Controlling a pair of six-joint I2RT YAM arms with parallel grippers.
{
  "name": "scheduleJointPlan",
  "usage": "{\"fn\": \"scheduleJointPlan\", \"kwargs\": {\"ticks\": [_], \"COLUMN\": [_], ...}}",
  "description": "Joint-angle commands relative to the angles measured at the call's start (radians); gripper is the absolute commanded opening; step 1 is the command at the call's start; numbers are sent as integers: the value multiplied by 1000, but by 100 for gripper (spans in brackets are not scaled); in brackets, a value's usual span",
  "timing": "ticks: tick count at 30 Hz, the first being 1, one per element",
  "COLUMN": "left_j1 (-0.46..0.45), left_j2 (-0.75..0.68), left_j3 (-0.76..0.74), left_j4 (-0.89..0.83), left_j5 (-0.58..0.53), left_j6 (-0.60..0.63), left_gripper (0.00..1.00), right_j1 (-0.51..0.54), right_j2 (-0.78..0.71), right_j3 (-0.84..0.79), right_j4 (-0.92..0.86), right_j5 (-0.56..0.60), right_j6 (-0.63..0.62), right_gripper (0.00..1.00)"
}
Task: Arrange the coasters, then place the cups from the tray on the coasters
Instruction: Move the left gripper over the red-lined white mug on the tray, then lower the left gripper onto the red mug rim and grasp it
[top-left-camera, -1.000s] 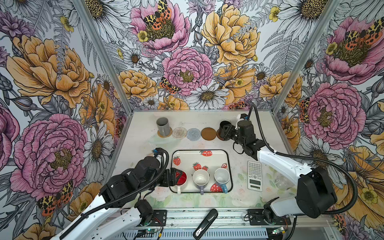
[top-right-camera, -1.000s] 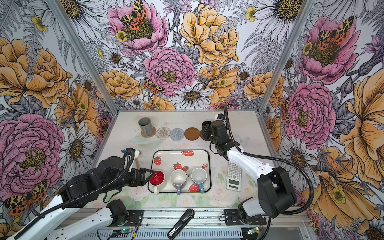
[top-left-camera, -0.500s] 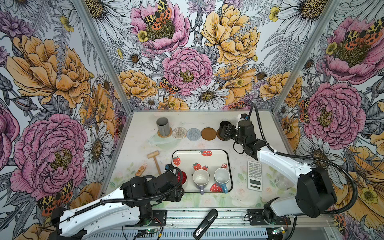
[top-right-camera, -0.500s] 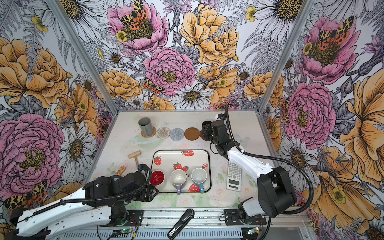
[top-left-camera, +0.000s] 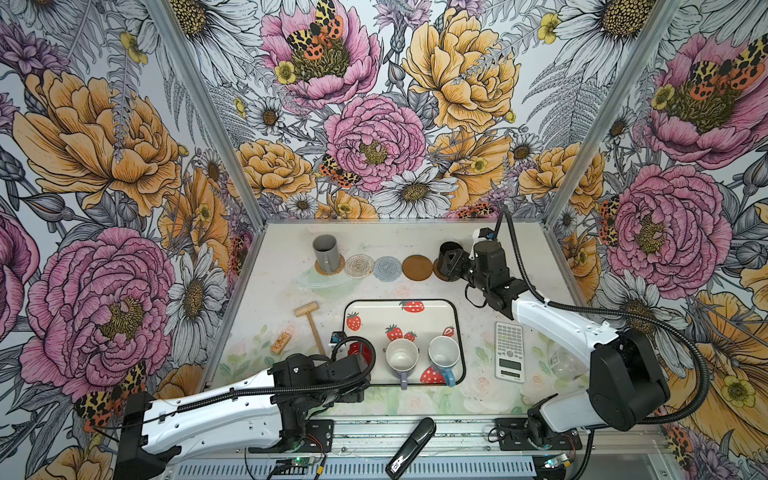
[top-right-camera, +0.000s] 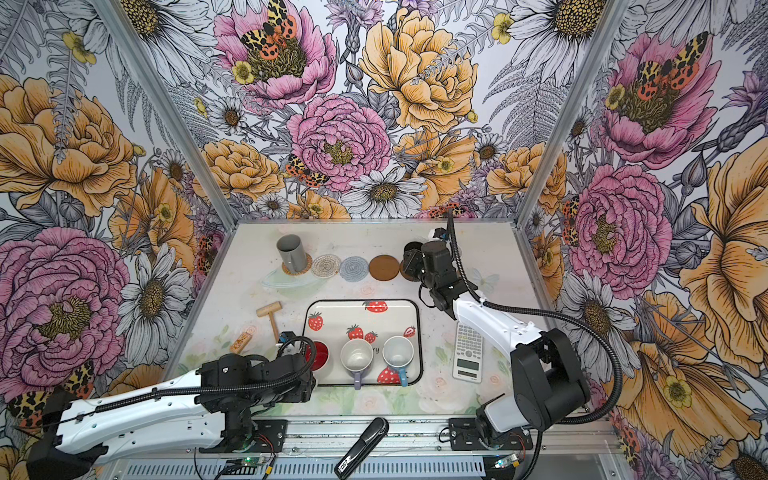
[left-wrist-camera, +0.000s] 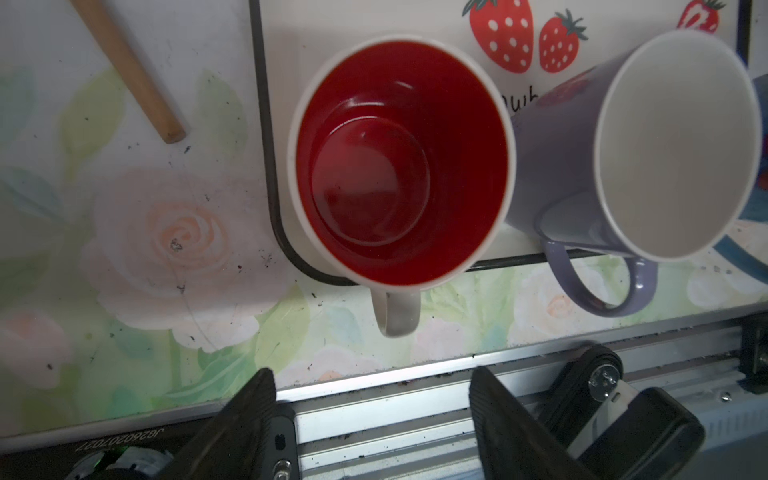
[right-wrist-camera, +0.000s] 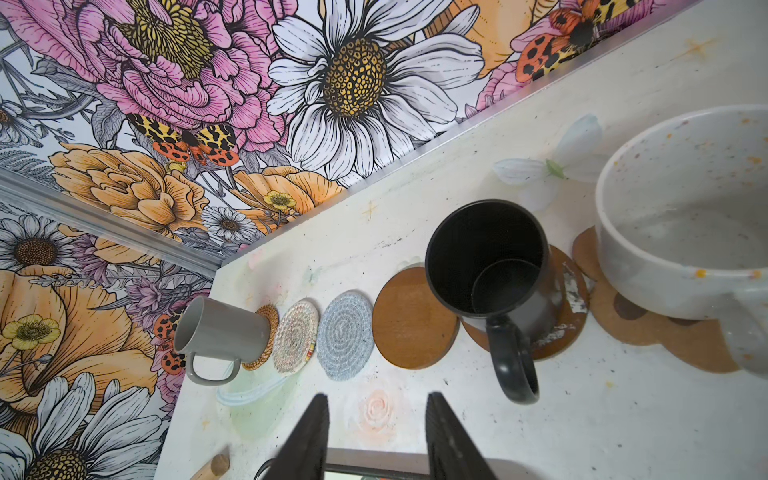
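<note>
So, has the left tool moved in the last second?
Yes. The left tool drew back from the tray's left rim, past its near corner, uncovering the hammer.

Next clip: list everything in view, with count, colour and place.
coasters: six, row at the table's back: tan rattan coaster, cream coaster, grey-blue coaster, bare brown disc, second brown disc, paw coaster.
mugs on coasters: three: grey mug on rattan, black mug on second disc, speckled mug on paw.
mugs on the tray: three, near edge: red-inside mug, lavender mug, blue mug.
tray: one, cream with strawberries, mid-table.
mallet: one, wooden, left of tray.
wooden block: one, left of mallet.
calculator: one, white, right of tray.
glass jar: one, clear, right of calculator.
black oblong object: one, front rail.
left pincer: open, empty, short of red-inside mug's handle.
right pincer: open, empty, beside black mug.
</note>
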Motion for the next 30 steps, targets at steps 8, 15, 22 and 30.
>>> {"fn": "scheduleJointPlan", "kwargs": {"ticks": [8,15,22,30], "left_j1": [-22,-25,-25,-25], "left_j2": [66,114,164,194], "left_j3": [-41,-62,-82,-105], "left_j4": [117,173,209,254], "left_j5": [-50,-59,-71,-102], "left_j6": [-16,-24,-37,-49], "left_gripper": [71,64,58,48], "right_j1": [-5,-5,-7,-8], "right_j2": [39,51,58,67], "right_j3": [9,16,15,19], "right_j4": [28,33,33,36], "right_j5": [-16,-23,-24,-28], "right_j6": [5,7,7,6], "right_gripper": [41,41,41,41]}}
